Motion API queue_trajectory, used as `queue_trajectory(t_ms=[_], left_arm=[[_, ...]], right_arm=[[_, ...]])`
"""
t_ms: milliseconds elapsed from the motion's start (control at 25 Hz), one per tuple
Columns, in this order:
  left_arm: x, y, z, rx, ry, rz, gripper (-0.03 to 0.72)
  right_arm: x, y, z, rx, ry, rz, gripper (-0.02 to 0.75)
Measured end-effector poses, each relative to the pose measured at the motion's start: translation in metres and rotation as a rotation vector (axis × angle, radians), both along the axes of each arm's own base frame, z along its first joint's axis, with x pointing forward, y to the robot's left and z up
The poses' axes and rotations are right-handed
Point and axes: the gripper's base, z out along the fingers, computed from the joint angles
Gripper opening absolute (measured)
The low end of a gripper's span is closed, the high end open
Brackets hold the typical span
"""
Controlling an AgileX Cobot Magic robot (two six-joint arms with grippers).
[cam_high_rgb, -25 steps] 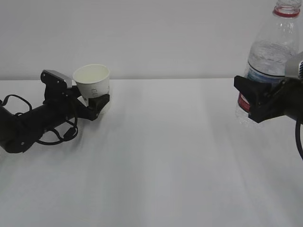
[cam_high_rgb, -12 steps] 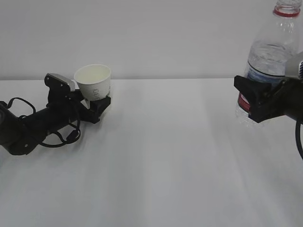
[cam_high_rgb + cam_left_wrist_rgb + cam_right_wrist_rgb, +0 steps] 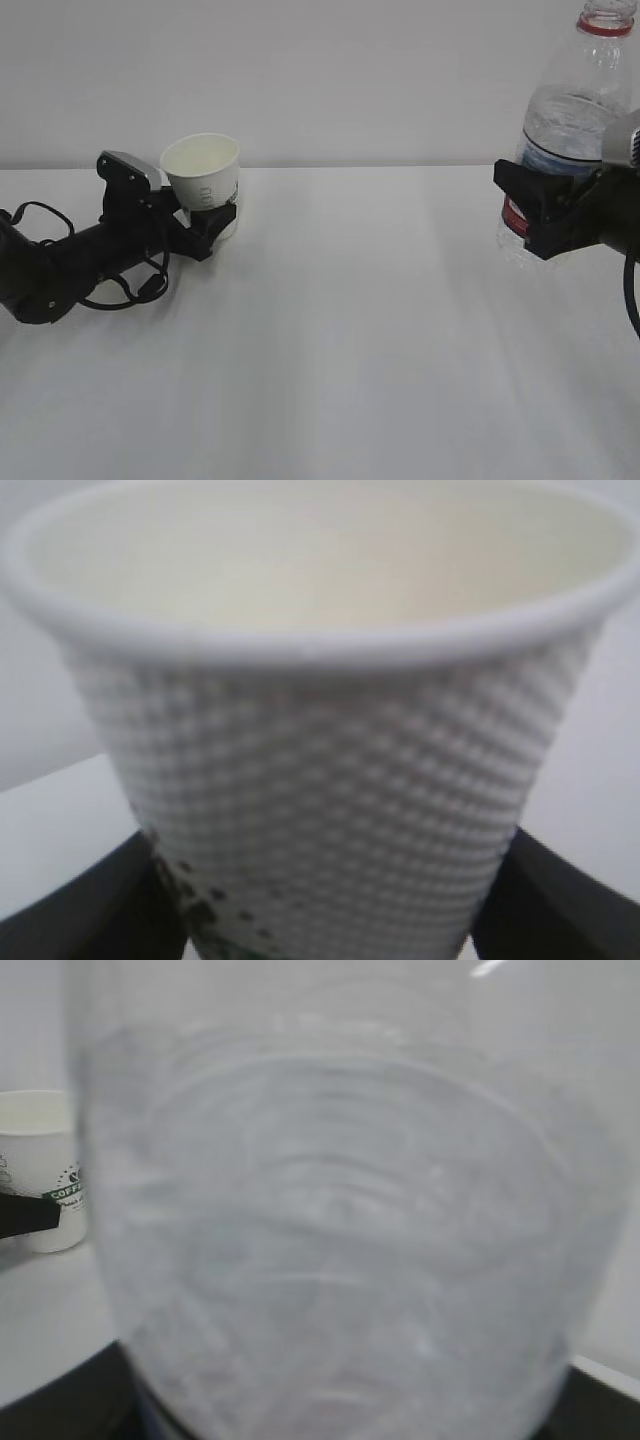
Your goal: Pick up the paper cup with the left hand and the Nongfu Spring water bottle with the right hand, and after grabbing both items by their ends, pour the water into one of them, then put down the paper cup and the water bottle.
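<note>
Far left on the white counter (image 3: 330, 330): one black left hand (image 3: 205, 222), tool straddling the lower half of one paper cup (image 3: 203, 182), fingers hard against or just shy of its sides; firm grip or not, impossible to tell. Cup upright, mouth up, near the counter's back edge. Far right, well apart across bare counter: one right hand (image 3: 545, 215), tool clamped around the lower body of one Nongfu Spring water bottle (image 3: 570, 110), upright, capless, raised, partly full of water (image 3: 560, 125). Probable next need: closing that gap, bottle neck tipped left over the cup's mouth.
</note>
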Motion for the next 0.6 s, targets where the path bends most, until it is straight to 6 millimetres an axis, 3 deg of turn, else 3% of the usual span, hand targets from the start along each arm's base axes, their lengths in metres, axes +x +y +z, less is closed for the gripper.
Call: queue_trajectory(t_ms=[240,600], left_arm=[[-0.003,0.001,0.022,0.01,-0.023,0.001,0.555],[-0.017,0.007,0.032,0.029,0.027,0.041,0.555]], right_arm=[[0.0,0.0,0.0,0.0,0.0,0.0,0.46],[0.0,0.0,0.0,0.001,-0.002,0.0,0.46]])
